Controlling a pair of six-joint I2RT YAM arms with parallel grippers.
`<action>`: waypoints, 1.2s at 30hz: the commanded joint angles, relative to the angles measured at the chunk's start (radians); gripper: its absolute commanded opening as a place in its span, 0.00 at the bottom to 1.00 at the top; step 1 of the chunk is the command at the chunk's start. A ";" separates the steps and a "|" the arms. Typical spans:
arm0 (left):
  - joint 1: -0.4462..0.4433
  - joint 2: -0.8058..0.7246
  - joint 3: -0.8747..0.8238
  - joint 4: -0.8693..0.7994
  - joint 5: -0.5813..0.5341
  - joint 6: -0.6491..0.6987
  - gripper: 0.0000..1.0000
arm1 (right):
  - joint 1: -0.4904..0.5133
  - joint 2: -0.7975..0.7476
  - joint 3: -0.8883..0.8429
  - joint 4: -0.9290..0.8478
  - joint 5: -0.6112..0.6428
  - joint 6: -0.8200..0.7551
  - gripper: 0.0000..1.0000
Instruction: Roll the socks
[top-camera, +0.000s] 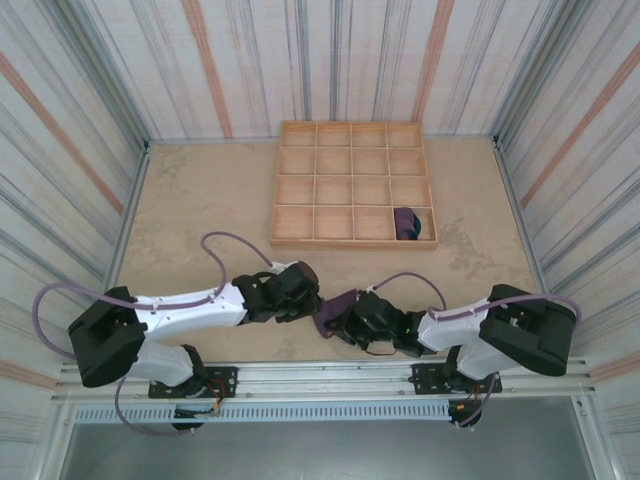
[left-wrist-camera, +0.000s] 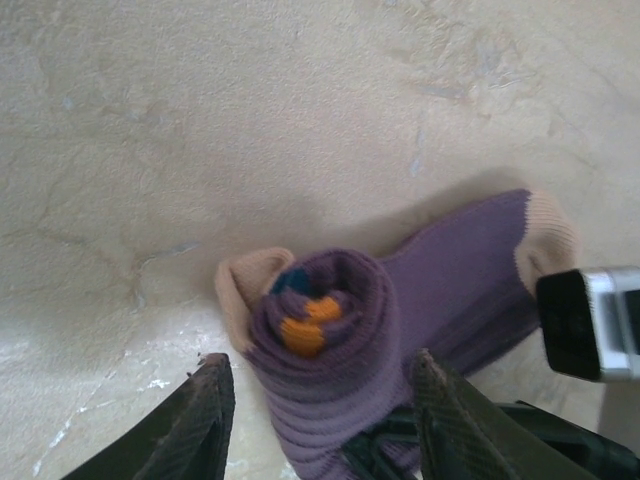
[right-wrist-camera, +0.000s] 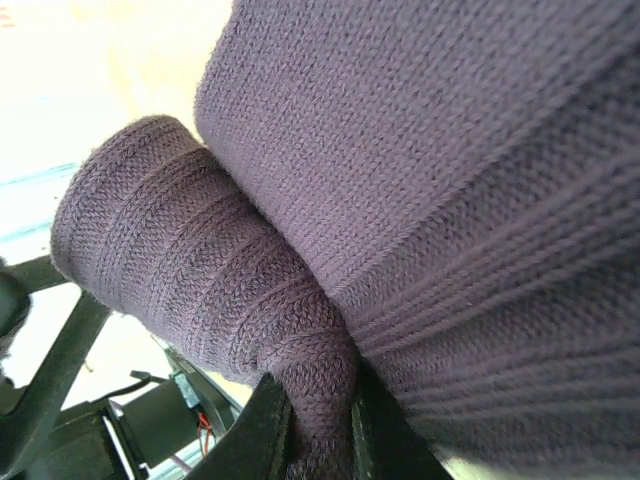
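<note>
Socks (left-wrist-camera: 335, 385): purple pair on the worktop (top-camera: 200, 200), close to its near edge, between the two arms. One end is wound into a tight roll with orange and teal at the core and a peach cuff beside it. The rest lies flat and ends in a peach edge.
Left jaws: part open, astride the roll, gap visible at one finger.
Right jaws: pinched shut on a fold of the purple knit.
Second rolled bundle (top-camera: 407, 223): in the near-right corner compartment of the wooden tray (top-camera: 299, 190), well apart.
Bare worktop left of the tray and between tray and arms. Striped walls (top-camera: 60, 150) on three sides.
</note>
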 joint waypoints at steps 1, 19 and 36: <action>-0.008 0.031 -0.006 -0.002 0.000 0.028 0.50 | -0.002 0.047 -0.147 -0.580 0.037 0.080 0.00; -0.082 -0.001 0.003 0.001 -0.053 0.012 0.68 | -0.016 0.115 -0.132 -0.538 0.018 0.059 0.00; -0.076 0.130 -0.019 0.087 -0.019 -0.068 0.49 | -0.020 0.131 -0.129 -0.522 0.016 0.045 0.00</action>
